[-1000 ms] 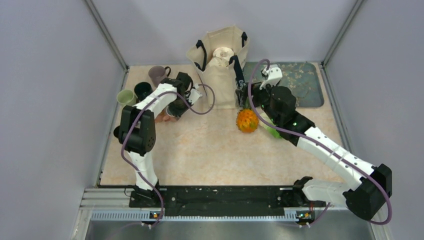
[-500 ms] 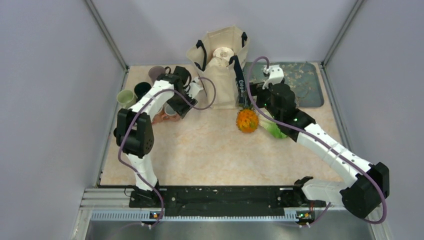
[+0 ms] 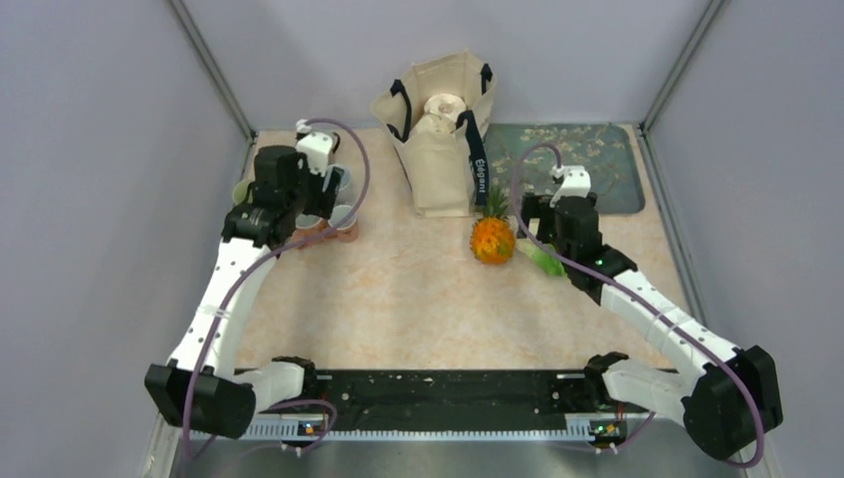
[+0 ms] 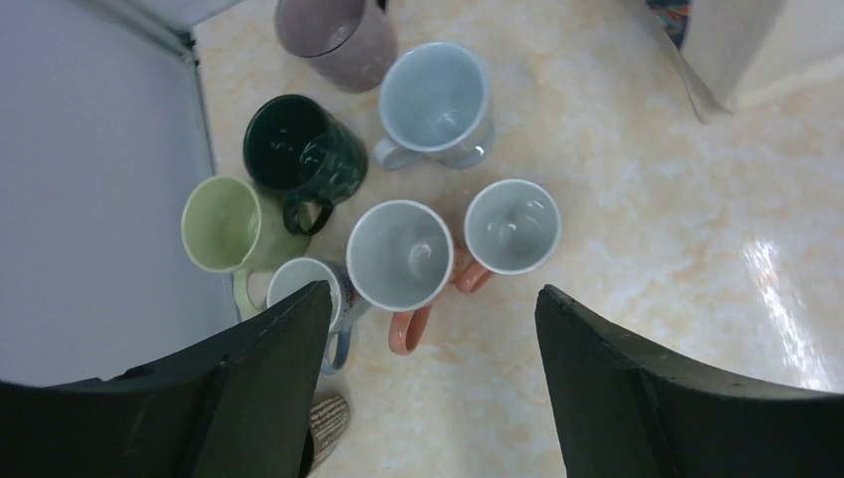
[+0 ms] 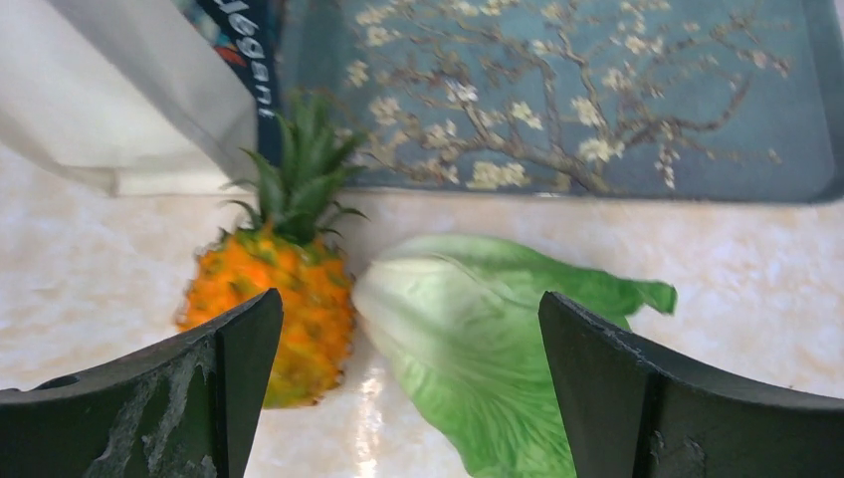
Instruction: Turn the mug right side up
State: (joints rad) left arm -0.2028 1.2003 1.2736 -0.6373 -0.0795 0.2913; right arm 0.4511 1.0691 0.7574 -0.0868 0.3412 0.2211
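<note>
Several mugs stand mouth up at the table's far left. Two salmon-handled mugs with pale insides, one (image 4: 400, 256) beside the other (image 4: 513, 227), sit nearest my left gripper (image 4: 432, 299). That gripper hangs open above them with nothing between its fingers. Behind them are a light blue mug (image 4: 435, 100), a dark green mug (image 4: 299, 149), a light green mug (image 4: 224, 224) and a mauve mug (image 4: 338, 30). A bluish mug (image 4: 304, 284) is half hidden by my left finger. From above, the left gripper (image 3: 328, 191) hovers over the cluster. My right gripper (image 5: 408, 299) is open, empty.
A pineapple (image 5: 284, 289) and a lettuce leaf (image 5: 478, 329) lie under the right gripper (image 3: 529, 214). A canvas tote bag (image 3: 438, 129) stands at the back centre, a floral mat (image 3: 587, 159) to its right. A striped object (image 4: 326, 423) lies by the left finger.
My left gripper has opened, let go of a salmon-handled mug and lifted back to the left. The right arm has drawn back a little toward the right.
</note>
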